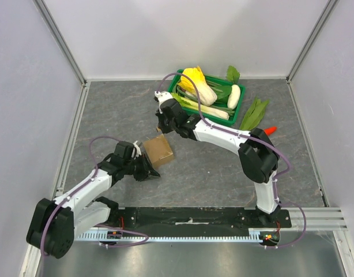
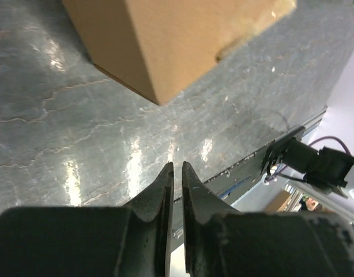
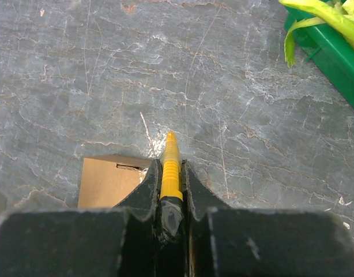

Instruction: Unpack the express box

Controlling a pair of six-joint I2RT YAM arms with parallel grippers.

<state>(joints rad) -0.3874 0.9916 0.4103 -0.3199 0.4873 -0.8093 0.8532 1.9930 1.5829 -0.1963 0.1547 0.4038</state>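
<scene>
The express box (image 1: 159,151), small and plain brown cardboard, sits on the grey table between the two arms. In the left wrist view its corner (image 2: 165,40) points at my left gripper (image 2: 177,164), whose jaws are pressed almost together with nothing between them. That left gripper (image 1: 151,170) is low beside the box's near-left side, apart from it. My right gripper (image 3: 170,163) is shut on a yellow pen-shaped tool (image 3: 170,151) whose tip points past the box's far edge (image 3: 108,182). From above, the right gripper (image 1: 164,128) hangs just behind the box.
A green crate (image 1: 239,108) of vegetables stands at the back right, and its corner (image 3: 332,55) shows in the right wrist view. Loose green leaves (image 1: 255,112) and a small red-orange item (image 1: 271,130) lie to its right. A black rail (image 1: 188,216) runs along the near edge.
</scene>
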